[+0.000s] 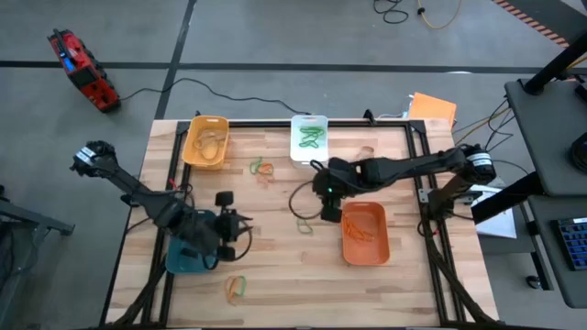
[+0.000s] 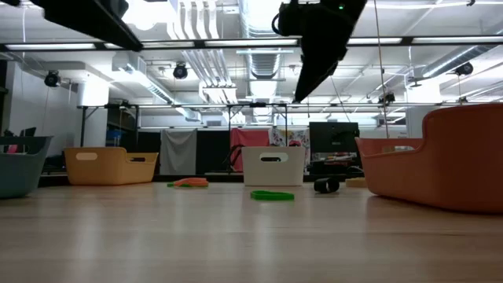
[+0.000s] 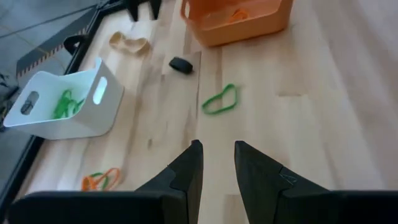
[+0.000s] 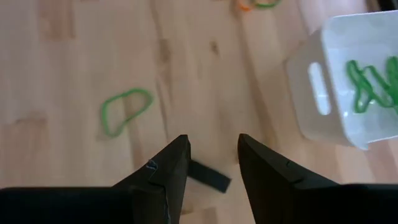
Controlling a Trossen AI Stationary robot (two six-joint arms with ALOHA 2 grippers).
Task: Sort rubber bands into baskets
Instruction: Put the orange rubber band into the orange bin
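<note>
My right tool (image 4: 210,163) hangs at centre frame, fingers apart and empty, over a small black rubber band (image 4: 209,176) on the wooden surface (image 1: 275,275) — a green band (image 4: 124,109) lies nearby, beside the orange plastic basket (image 1: 365,234). Left tool (image 3: 217,167), lower left, fingers slightly apart, empty.

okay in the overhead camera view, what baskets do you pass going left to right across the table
teal-blue basket → yellow basket → white basket → orange basket

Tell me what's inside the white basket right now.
Green rubber bands lie tangled in the white basket. How many there are cannot be told; its near wall hides part of the floor.
</note>
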